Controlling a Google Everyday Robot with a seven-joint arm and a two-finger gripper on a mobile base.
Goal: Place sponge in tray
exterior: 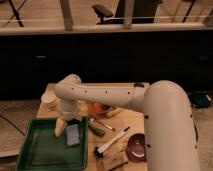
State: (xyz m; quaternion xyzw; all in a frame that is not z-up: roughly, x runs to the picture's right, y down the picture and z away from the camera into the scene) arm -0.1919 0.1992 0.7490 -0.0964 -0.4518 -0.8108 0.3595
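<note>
The green tray lies at the front left of the wooden table. The grey-blue sponge lies flat inside the tray near its right rim. My white arm reaches from the right across the table and bends down over the tray's far right corner. My gripper hangs just above and left of the sponge, with one pale finger showing beside it.
A dark red bowl, a white brush, a tan-brown block and a green-handled tool lie right of the tray. An orange bowl and a pale round container sit behind.
</note>
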